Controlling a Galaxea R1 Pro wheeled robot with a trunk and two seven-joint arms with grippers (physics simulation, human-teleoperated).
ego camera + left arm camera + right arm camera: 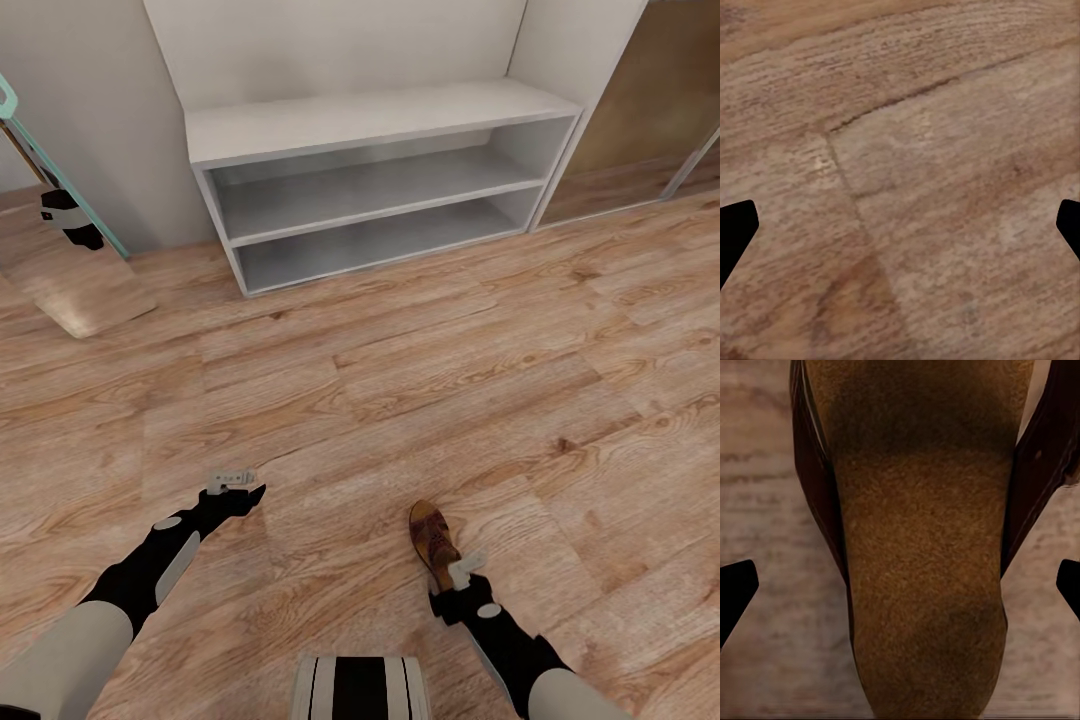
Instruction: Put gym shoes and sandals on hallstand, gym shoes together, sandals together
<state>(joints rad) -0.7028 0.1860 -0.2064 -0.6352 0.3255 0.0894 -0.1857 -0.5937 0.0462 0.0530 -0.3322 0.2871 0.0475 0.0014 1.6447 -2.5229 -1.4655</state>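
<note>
I have the right gripper over the heel end of one sandal, which lies flat on the corridor floor well short of the white shoe rack. Its fingers stand spread either side of the tan footbed, nothing gripped yet. I'd come straight down, keep the sole centred, and pinch across its narrow part. The left gripper hangs released above bare planks.
</note>
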